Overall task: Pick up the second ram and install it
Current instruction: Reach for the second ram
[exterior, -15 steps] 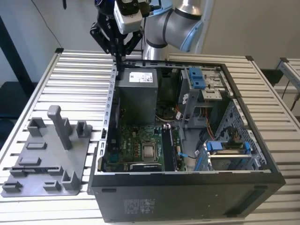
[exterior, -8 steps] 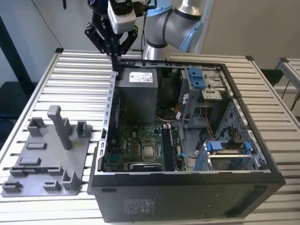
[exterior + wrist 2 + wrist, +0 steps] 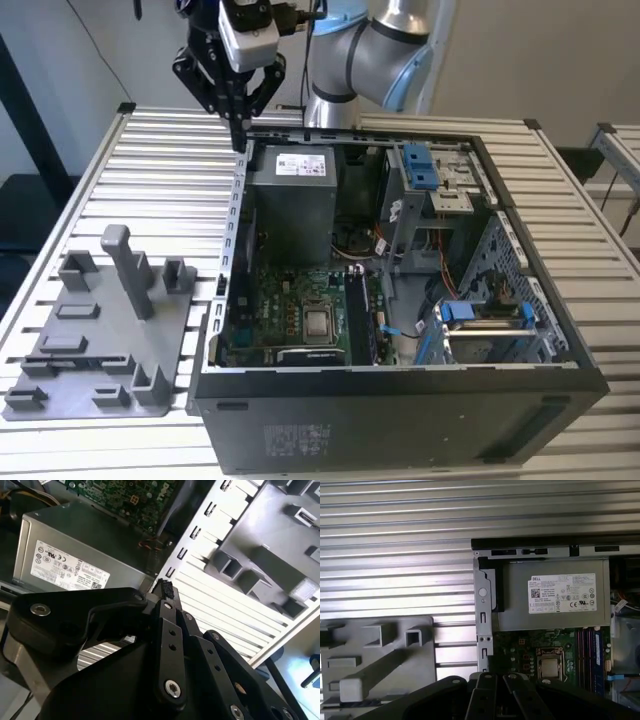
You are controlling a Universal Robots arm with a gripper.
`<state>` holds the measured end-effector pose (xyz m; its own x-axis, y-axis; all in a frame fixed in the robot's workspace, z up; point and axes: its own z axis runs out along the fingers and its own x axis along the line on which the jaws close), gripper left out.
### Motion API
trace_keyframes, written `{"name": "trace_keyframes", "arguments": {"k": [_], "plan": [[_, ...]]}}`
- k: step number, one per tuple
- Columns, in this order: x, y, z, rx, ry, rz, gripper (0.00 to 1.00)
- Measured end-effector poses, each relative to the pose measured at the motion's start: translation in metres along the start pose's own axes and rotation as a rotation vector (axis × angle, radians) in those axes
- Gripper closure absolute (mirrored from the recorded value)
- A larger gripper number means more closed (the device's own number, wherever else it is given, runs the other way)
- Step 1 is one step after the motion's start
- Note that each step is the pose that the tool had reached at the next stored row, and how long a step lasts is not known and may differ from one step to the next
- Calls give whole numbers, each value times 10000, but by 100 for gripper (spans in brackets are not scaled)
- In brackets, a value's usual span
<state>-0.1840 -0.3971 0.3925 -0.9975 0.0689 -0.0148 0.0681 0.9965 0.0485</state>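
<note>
1. Black links of the end effector [image 3: 164, 588] sit closest in the second wrist view. Its two fingers are pressed together at the tip, and I see nothing held between them. Past the tip are the ribbed tabletop [image 3: 225, 612] and the side wall of the computer case [image 3: 187, 545].
2. Next, in the first wrist view, I look down on the grey tray [image 3: 422, 675] beside the case. Inside the case I see the silver power box [image 3: 550, 620] and the green board [image 3: 520, 647].
3. Last, in the exterior view, the end effector hangs over the case's far corner on the exterior view's left, well apart from the tray. I think the second ram [image 3: 50, 357] is the thin dark strip lying low near the tray's front edge, but I cannot be sure. Another dark stick [image 3: 357, 315] stands in a slot on the board.
4. To pick it up well, I judge the fingers must open first, come straight down over its middle, and squeeze its flat sides softly, since it is thin and could tip.
</note>
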Motion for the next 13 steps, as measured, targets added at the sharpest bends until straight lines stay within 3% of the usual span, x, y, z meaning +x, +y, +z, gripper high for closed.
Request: {"name": "trace_keyframes", "arguments": {"k": [9,13], "plan": [[134,-9,-3,2,20,1,89],[192,-13,-2,5,82,4,89]]}}
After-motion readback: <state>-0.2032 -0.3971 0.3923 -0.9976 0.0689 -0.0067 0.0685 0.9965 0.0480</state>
